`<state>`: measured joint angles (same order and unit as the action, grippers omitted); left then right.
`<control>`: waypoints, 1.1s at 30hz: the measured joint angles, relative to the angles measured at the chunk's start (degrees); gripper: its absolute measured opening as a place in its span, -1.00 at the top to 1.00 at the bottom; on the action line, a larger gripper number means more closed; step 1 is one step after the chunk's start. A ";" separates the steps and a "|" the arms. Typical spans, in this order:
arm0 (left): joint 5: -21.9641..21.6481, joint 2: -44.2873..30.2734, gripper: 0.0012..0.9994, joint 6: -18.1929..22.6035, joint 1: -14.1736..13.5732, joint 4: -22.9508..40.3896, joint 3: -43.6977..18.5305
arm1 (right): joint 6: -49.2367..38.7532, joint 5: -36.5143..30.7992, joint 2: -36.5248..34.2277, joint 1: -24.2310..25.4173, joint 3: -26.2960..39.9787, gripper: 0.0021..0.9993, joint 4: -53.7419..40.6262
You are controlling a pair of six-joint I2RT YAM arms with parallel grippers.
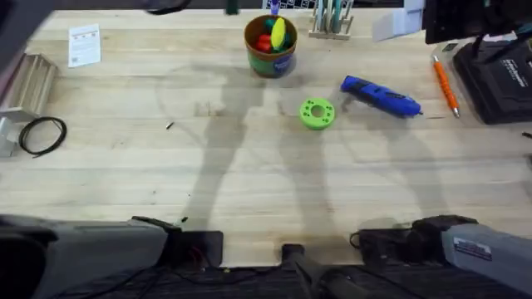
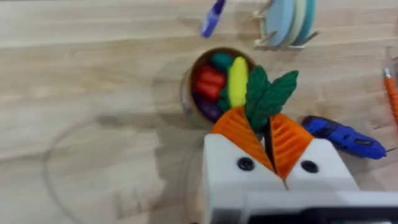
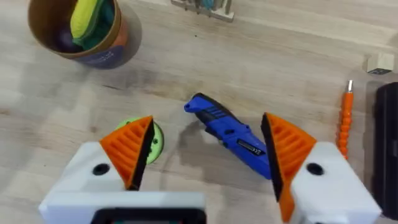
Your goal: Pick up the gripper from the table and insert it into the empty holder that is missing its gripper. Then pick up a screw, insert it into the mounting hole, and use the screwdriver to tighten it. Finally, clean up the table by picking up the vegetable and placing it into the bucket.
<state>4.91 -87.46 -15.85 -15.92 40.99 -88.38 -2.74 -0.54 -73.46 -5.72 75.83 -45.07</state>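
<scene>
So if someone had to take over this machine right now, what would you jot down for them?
Left end effector: shut on the green vegetable, near the bucket.
Right end effector: open, holding nothing, above the blue screwdriver lying on the table.
Both end effectors carry their orange pads, with screws showing in the white mounts, so the assembly looks done.
Left: put the vegetable into the bucket.

One bucket (image 1: 271, 46) sits upper centre, one blue screwdriver (image 1: 381, 96) to its right, one green disc (image 1: 317, 113) mid-frame, one orange pen-like tool (image 1: 445, 85) far right, one cable coil (image 1: 41, 134) left, and one paper card (image 1: 84, 45) upper left.
</scene>
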 joint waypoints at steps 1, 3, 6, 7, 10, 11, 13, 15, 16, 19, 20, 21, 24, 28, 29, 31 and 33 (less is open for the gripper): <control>0.05 -0.71 0.98 0.09 -1.08 -1.69 0.00 | 0.00 0.00 -0.01 0.00 0.00 -0.99 0.01; 0.27 -2.73 0.98 0.34 -2.45 -4.51 -0.02 | 0.00 0.00 -0.01 0.00 0.00 -0.99 0.01; 0.41 -7.30 0.98 0.45 -3.08 -7.61 -0.02 | 0.00 0.00 -0.01 0.00 0.00 -0.98 -0.01; 0.41 -9.08 0.98 0.45 -3.06 -8.52 0.00 | 0.00 0.00 -0.01 0.00 0.00 -0.98 0.01; 0.41 -14.37 0.98 0.45 -2.99 -11.17 0.02 | 0.00 0.00 -0.01 0.00 0.00 -0.98 0.01; 0.41 -15.83 0.98 0.47 -2.95 -12.02 0.04 | 0.00 0.00 -0.01 0.00 0.00 -0.98 0.00; 0.41 -18.73 0.98 0.50 -2.95 -13.20 0.04 | 0.00 0.00 -0.01 0.00 0.00 -0.98 -0.01; 0.41 -20.36 0.98 0.58 -2.95 -13.69 0.13 | 0.00 0.00 -0.01 0.00 0.00 -0.98 -0.10; 0.41 -20.74 0.98 0.63 -2.95 -13.77 0.18 | 0.00 0.00 -0.01 0.00 0.00 -0.98 -0.17; 0.41 -20.89 0.98 0.65 -2.95 -14.41 0.20 | 0.00 0.00 -0.01 0.00 0.00 -0.98 -0.36; 0.39 -20.78 0.78 0.96 -2.95 -14.76 0.20 | 0.00 0.00 -0.01 0.00 0.00 -0.98 -0.39; 0.40 -20.68 0.50 0.96 -2.95 -14.89 0.20 | 0.00 0.00 -0.01 0.00 0.00 -0.98 -0.39; 0.43 -20.40 -0.49 1.09 -2.92 -14.56 0.20 | 0.00 0.00 -0.01 0.00 0.00 -0.99 -0.39; 0.43 -19.46 -0.97 2.81 -2.60 -12.06 0.20 | 0.00 0.00 0.00 0.00 0.00 -0.98 -1.13; 0.43 -18.84 -0.97 3.53 -2.51 -11.17 0.20 | 0.00 0.00 -0.01 0.00 0.00 -0.98 -1.46; 0.43 -16.79 -0.97 4.82 -2.34 -9.12 0.20 | 0.00 0.02 -0.01 0.00 0.00 -0.98 -2.14; 0.41 -13.55 -0.97 5.77 -2.18 -6.22 0.20 | 0.35 0.16 -0.01 0.00 0.00 -0.98 -2.56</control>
<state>5.32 -101.01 -10.08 -18.10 34.77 -88.18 -2.40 -0.37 -73.46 -5.72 75.83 -47.62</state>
